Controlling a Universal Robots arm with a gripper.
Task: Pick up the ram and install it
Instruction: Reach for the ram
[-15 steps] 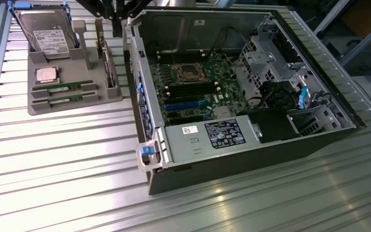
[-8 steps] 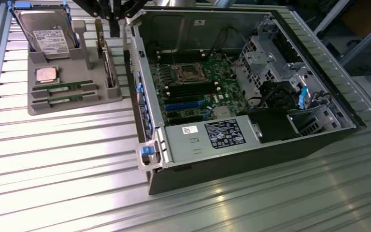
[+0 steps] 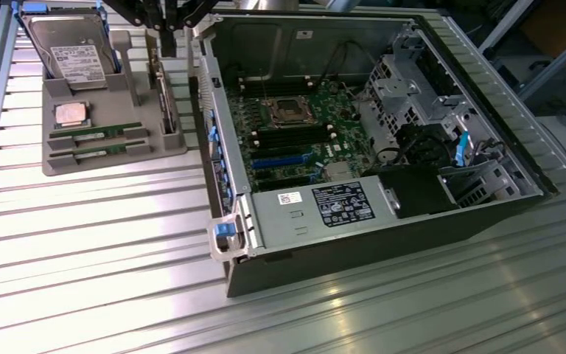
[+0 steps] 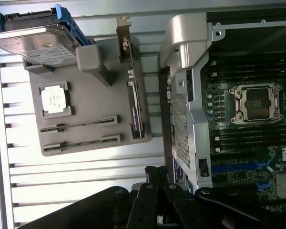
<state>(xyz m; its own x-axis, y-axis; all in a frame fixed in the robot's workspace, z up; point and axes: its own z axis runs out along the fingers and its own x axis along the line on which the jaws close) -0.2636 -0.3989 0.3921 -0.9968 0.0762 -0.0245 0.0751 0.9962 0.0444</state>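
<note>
The ram [image 3: 96, 133] [image 4: 80, 123] sits seated in a slot of the gray tray [image 3: 67, 167] [image 4: 90, 90], its long axis running across the tray from the exterior view's left to the exterior view's right, level with the tray surface. A second ram stick [image 3: 96, 153] [image 4: 82, 142] lies parallel to it in the next slot, nearer the tray's front edge; the two are close but apart. The square processor chip [image 3: 70, 114] [image 4: 54, 99] rests just beyond the ram, and a hard drive [image 3: 71, 53] [image 4: 35, 40] stands tilted at the tray's far end. An expansion card [image 3: 168, 103] [image 4: 133, 95] stands on edge along the tray side facing the open computer case [image 3: 362, 258] [image 4: 186, 47]. The gripper [image 3: 168, 48] [image 4: 155, 171] hangs above that card's far end, well apart from the ram; its fingers are closed together, hold nothing and touch nothing. Both ram sticks are untouched in the tray.
</note>
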